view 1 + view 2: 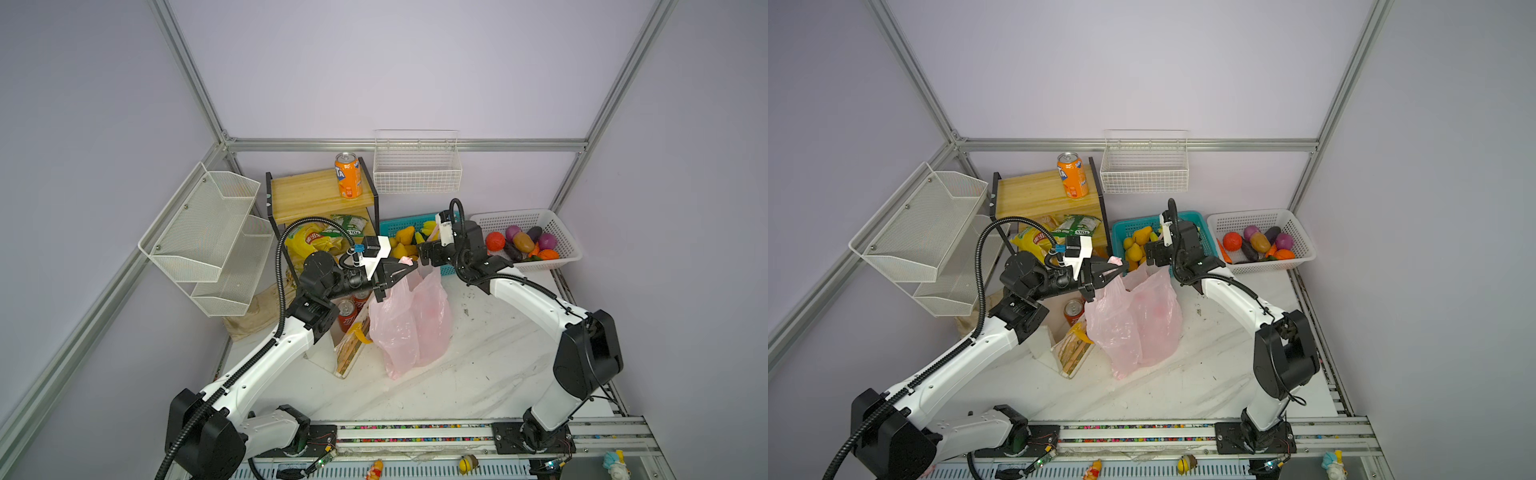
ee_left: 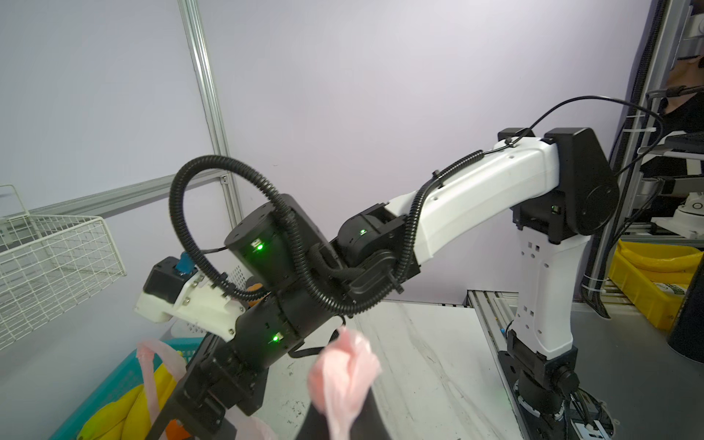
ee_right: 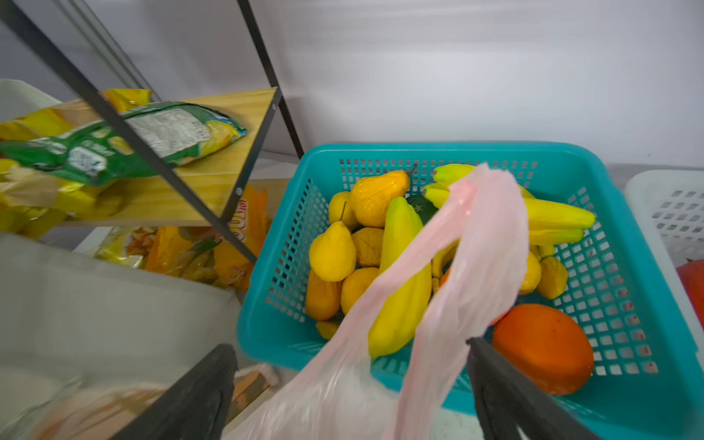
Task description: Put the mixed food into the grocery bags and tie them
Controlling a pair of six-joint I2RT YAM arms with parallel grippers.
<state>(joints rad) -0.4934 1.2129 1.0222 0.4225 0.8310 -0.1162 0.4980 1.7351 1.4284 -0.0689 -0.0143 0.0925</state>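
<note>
**Pink bag: handles up, tie not yet started**

Pink bag (image 1: 409, 324) stands mid-table, just beside white tote (image 1: 322, 357). Left gripper (image 1: 410, 265) is clamped on one handle (image 2: 343, 373). Right gripper (image 3: 348, 348) gapes wide w/ other handle (image 3: 484, 244) draped btwn its fingers, ungripped. Best next, imo: pinch that loop low, pull both taut, then cross. Tote seems to hold cola cans (image 1: 346, 313). Teal basket (image 3: 381, 152) has yellow fruits (image 3: 331, 251) & an orange (image 3: 543, 346). Bag contents unclear.

Robotics lab cell: aluminium frame (image 1: 407, 145), blank lilac walls (image 1: 395, 62), mounting rail (image 1: 415, 434).
</note>
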